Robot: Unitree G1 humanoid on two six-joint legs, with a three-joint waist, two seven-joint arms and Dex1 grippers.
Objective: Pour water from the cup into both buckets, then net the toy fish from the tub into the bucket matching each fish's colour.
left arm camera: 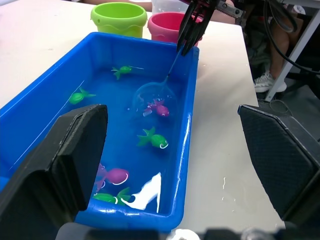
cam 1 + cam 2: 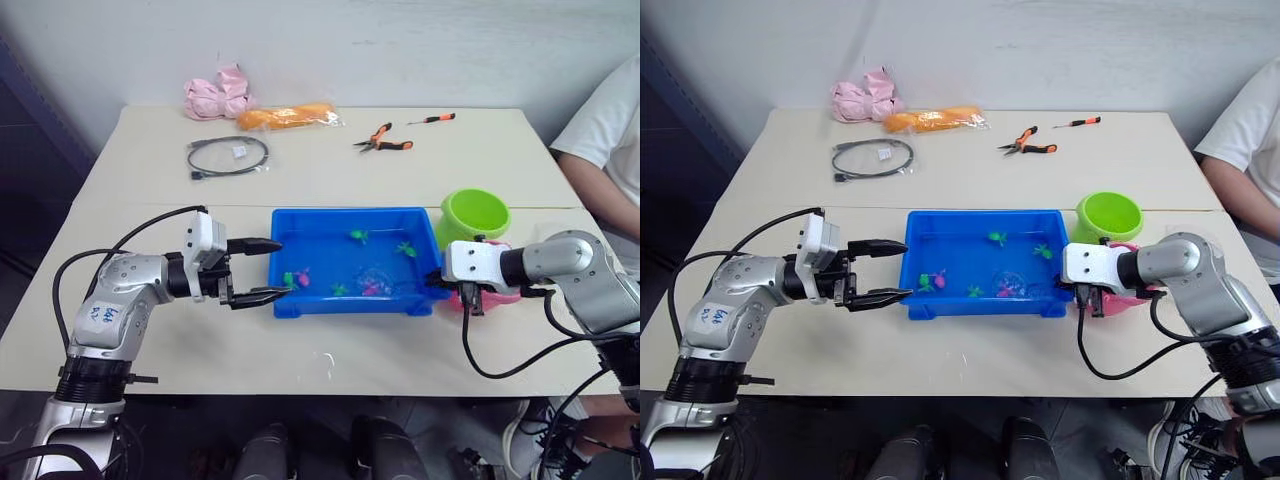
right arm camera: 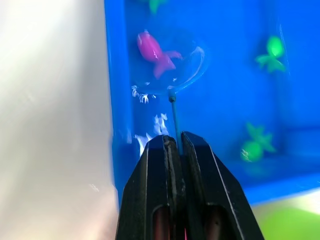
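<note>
The blue tub (image 2: 285, 222) holds water and several toy fish, green (image 2: 358, 236) and pink (image 2: 300, 278). My right gripper (image 3: 175, 142) is shut on the thin handle of the net (image 1: 155, 97) at the tub's right end. The hoop is dipped in the water, around a pink fish (image 3: 152, 50). The green bucket (image 2: 474, 214) stands behind the tub's right corner. Beside it, the pink bucket (image 1: 167, 25) is mostly hidden by my right arm. A clear cup's rim (image 1: 167, 5) shows just beyond the pink bucket. My left gripper (image 2: 272, 270) is open at the tub's left end, holding nothing.
At the table's back lie orange-handled pliers (image 2: 383, 140), a small screwdriver (image 2: 432, 119), a black cable loop (image 2: 228, 157), a pink bundle (image 2: 218, 98) and an orange bag (image 2: 288, 116). A person in white (image 2: 610, 140) sits at the right edge.
</note>
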